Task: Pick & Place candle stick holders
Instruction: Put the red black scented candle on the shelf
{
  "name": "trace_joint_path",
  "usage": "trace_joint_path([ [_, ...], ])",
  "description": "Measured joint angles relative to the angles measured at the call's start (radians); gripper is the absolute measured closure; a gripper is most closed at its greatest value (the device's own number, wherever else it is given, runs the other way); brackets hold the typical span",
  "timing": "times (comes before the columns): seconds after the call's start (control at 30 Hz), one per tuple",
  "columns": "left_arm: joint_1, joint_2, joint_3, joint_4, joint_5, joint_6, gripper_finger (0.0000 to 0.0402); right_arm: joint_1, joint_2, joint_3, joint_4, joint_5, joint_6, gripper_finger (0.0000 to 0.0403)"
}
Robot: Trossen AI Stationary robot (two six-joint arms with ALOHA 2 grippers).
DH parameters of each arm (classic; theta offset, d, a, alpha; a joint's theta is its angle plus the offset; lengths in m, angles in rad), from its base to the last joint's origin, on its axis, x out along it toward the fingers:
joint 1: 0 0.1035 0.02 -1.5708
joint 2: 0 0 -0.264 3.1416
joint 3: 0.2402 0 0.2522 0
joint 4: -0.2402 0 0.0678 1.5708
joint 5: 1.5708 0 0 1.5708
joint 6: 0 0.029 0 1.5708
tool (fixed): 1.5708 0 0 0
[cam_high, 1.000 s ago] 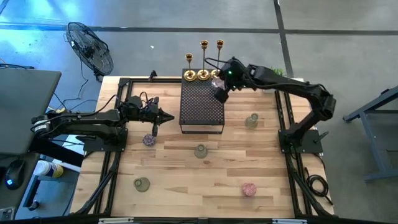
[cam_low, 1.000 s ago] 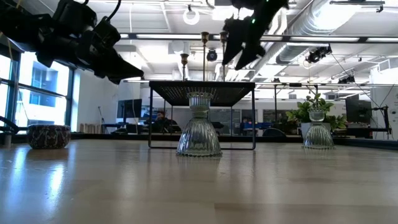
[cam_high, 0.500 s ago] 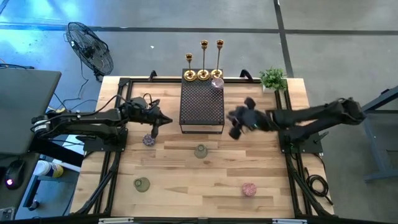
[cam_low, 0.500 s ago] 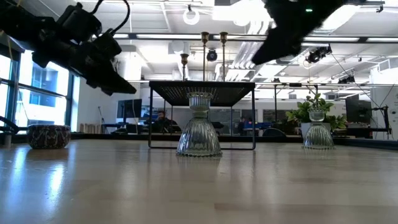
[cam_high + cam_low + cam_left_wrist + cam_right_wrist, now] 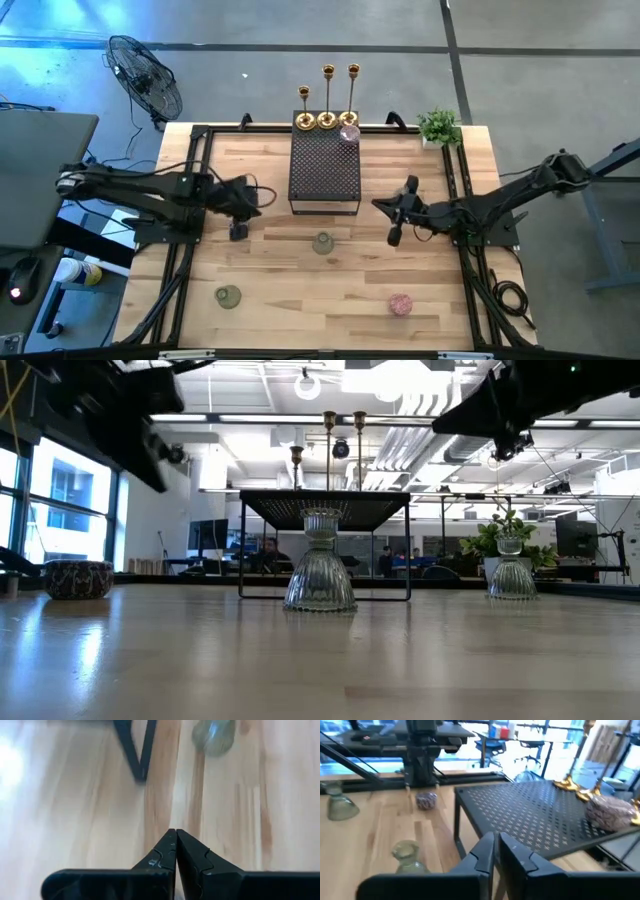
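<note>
From above, you see 3 gold candlesticks (image 5: 328, 105) and 1 pink cup (image 5: 349, 133) at the stand's (image 5: 324, 172) far end. The left gripper (image 5: 240, 229) covers another cup.

At table height, 2 green cups (image 5: 320, 576) stand upright.

Left wrist: fingers (image 5: 167, 852) clenched, empty.

Right wrist: your right gripper (image 5: 496, 845) is clenched, empty, facing the stand.
</note>
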Motion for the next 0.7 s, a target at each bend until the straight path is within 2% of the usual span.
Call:
trace_joint_path([
  [0.13,-0.092,0.000,0.057,-0.194,-0.072,-0.267,0.0382,0.017,0.000,0.000,0.020,-0.001,-0.014,0.0397],
  [0.27,-0.140,0.000,0.061,-0.311,-0.078,-0.463,0.0342,0.022,0.000,0.000,0.031,-0.001,-0.042,0.0392],
  [0.37,-0.145,0.009,0.061,-0.350,-0.076,-0.557,0.0291,0.022,0.000,0.000,0.031,-0.001,-0.046,0.0398],
  [0.57,-0.145,0.051,0.061,-0.370,-0.073,-0.670,0.0158,0.021,0.000,0.000,0.031,-0.001,-0.048,0.0399],
  [0.7,-0.144,0.113,0.061,-0.372,-0.046,-0.667,0.0084,0.021,0.000,0.000,0.032,-0.002,-0.047,0.0402],
])
